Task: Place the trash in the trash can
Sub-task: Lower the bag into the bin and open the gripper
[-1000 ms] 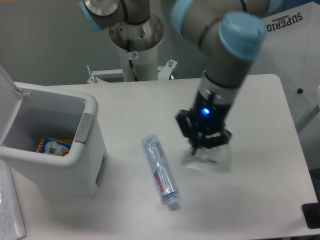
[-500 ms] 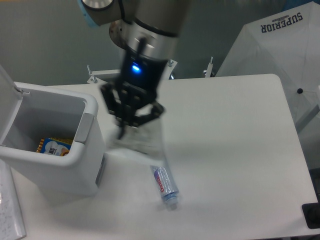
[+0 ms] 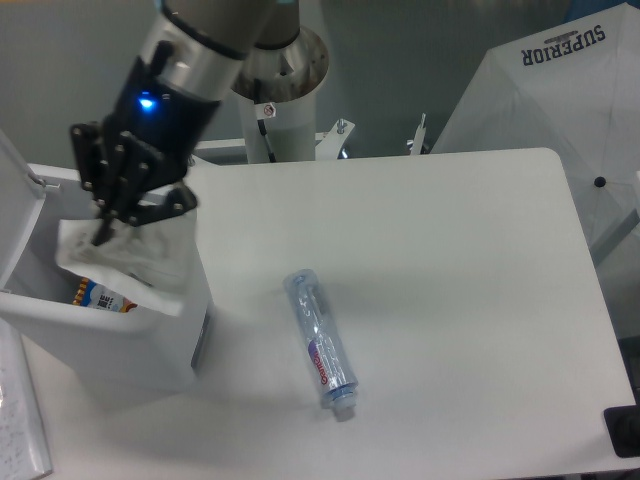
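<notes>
The gripper point(image 3: 108, 228) is hanging over the open top of the trash can point(image 3: 150, 335), its dark fingers pinching the upper edge of the thin whitish plastic bag point(image 3: 125, 260). The bag is drooping from the fingers in a crumpled sheet, its lower part lying across the trash can's mouth and spilling over the right-hand rim (whether any of it is touching the inside walls cannot be told). A blue light is glowing on the gripper's wrist, above the trash can.

Inside the trash can, below the bag, a colourful packet point(image 3: 100, 296) with yellow and blue print is peeking out at the bottom. The lid point(image 3: 18, 200) is standing flipped up at the trash can's left side.

The bottle point(image 3: 321, 342) is lying flat on the white table point(image 3: 470, 300), well to the right of the trash can and apart from it, its white cap pointing toward the near edge and its red-and-blue label wrapping the lower half. Farther right of the trash can, past the table's far corner, a white canopy point(image 3: 545, 90) with dark lettering is showing.
</notes>
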`<state>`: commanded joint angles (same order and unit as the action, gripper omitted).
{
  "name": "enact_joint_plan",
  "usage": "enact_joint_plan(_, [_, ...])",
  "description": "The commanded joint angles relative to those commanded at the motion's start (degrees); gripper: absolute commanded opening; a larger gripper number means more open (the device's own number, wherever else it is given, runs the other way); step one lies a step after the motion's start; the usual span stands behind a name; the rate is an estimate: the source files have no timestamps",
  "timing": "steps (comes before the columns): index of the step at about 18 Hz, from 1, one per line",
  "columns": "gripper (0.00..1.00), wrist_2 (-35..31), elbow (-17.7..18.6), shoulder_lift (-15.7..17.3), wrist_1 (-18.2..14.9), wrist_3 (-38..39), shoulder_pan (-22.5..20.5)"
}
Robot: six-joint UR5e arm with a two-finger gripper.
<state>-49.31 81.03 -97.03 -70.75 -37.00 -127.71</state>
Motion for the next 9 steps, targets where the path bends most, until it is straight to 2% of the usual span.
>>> enact_joint_plan(6, [0.00, -0.3, 1.8, 0.3, 0.1, 0.8, 3.0])
enact_joint_plan(9, [0.18, -0.3, 2.1, 0.0, 0.2, 0.8, 3.1])
